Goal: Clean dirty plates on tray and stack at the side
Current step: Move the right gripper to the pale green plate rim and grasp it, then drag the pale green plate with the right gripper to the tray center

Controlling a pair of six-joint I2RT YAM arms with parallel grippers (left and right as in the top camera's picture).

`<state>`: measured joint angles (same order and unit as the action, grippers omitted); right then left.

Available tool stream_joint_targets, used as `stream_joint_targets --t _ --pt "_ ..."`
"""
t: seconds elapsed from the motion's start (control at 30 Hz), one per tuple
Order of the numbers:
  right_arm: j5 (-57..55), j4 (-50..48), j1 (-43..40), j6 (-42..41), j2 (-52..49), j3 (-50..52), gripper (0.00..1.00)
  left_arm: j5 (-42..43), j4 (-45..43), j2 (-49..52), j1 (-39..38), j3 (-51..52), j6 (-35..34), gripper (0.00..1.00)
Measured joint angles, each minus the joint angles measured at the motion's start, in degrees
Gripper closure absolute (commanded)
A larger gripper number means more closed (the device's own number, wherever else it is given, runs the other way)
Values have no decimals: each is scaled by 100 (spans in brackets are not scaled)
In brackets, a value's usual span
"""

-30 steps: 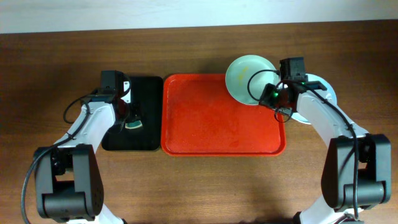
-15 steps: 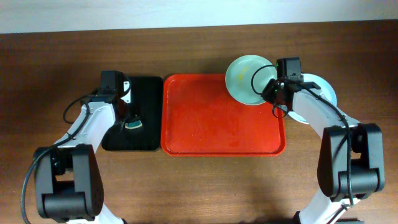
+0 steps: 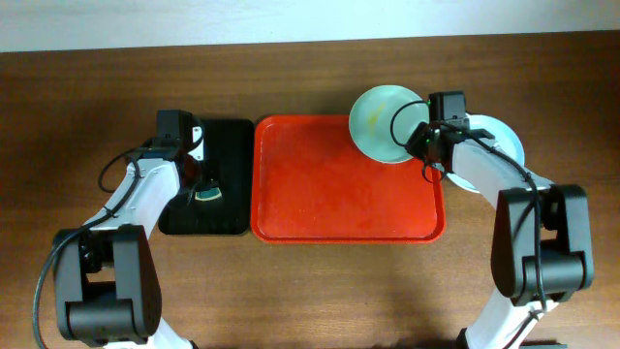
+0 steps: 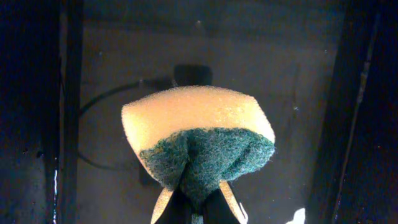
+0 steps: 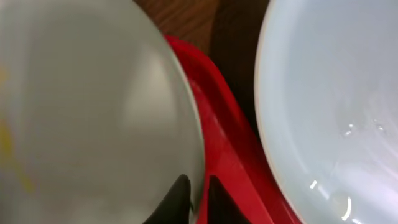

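1. R jaws: nearly together, one finger (image 5: 180, 194) on each side of the mint plate (image 5: 93, 93) rim, so clamped on that rim.
2. Mint plate (image 3: 376, 121): at far R corner of the tray (image 3: 339, 184), part over the tray rim, part past it over the wood. Yellow smears show on it in R wrist view.
3. Pale plate (image 5: 336, 93): just R of the tray, off it, on the surface, R arm crossing above it. In wrist view a thin strip of wood shows betw. it and the tray rim.
4. L jaws: shut on the sponge (image 4: 199, 137), pinching the green scrub side, yellow foam facing away.
5. Sponge hangs over the black tray (image 3: 228, 174); can't tell if it touches.
6. Black tray lies just L of the tray, edges abt touching.
7. Surface (image 3: 310, 291): dark brown wood, grain running L–R, both arm bases at near edge.
8. Room: only a pale wall strip (image 3: 291, 19) along the far edge.
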<state>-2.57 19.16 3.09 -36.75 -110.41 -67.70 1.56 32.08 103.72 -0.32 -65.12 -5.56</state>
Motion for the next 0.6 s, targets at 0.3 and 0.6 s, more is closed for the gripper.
stream_joint_targets --t 0.3,0.6 --pt "138 13 0 -9 -17 0 96 0 -2 0 0 0 0 99" --pt "1606 1432 -2 872 11 -96 96 0 -2 0 0 0 0 100"
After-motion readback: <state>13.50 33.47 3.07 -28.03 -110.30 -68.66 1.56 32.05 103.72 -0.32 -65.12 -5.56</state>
